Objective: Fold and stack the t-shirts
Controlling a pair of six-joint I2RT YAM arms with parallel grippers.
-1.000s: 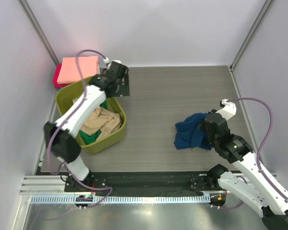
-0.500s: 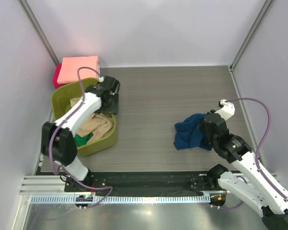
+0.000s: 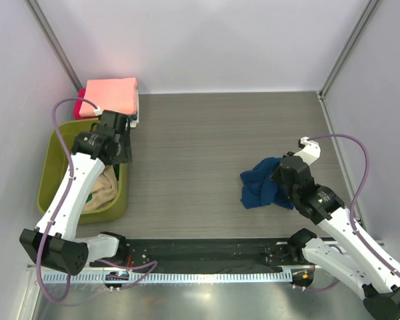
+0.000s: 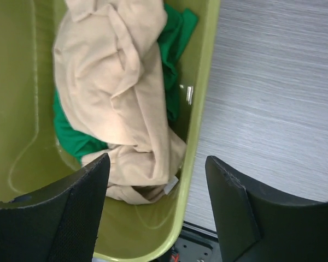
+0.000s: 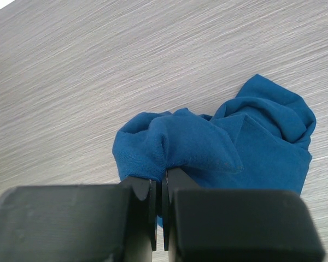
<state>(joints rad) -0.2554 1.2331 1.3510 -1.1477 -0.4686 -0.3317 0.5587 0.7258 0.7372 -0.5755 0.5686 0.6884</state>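
Two arms work well apart on the grey wood-grain tabletop [image 3: 207,133]. On our right side, the right gripper [image 5: 162,180] has its jaws pinched together on a raised fold of the crumpled blue cotton t-shirt [image 5: 235,147]. From above, that t-shirt [image 3: 257,187] lies in a loose heap right of centre, with the right gripper [image 3: 281,176] at its right edge.

On our left side, the left gripper [image 4: 157,161] hangs with its fingers spread wide and nothing between them. It sits over the right-hand wall of the olive-green plastic tub [image 4: 199,125]. Inside the tub we see a bunched tan cloth t-shirt [image 4: 115,93] lying on top of a bright green cloth t-shirt [image 4: 175,43], which shows at the tan one's upper right and lower left.

From above, the tub [image 3: 50,157] stands at the table's left edge, and the left gripper [image 3: 117,143] is over its far right corner. Just beyond the tub, in the far left corner, a folded salmon-pink t-shirt [image 3: 110,97] lies flat. A sliver of red cloth [image 3: 81,112] shows under its left edge.
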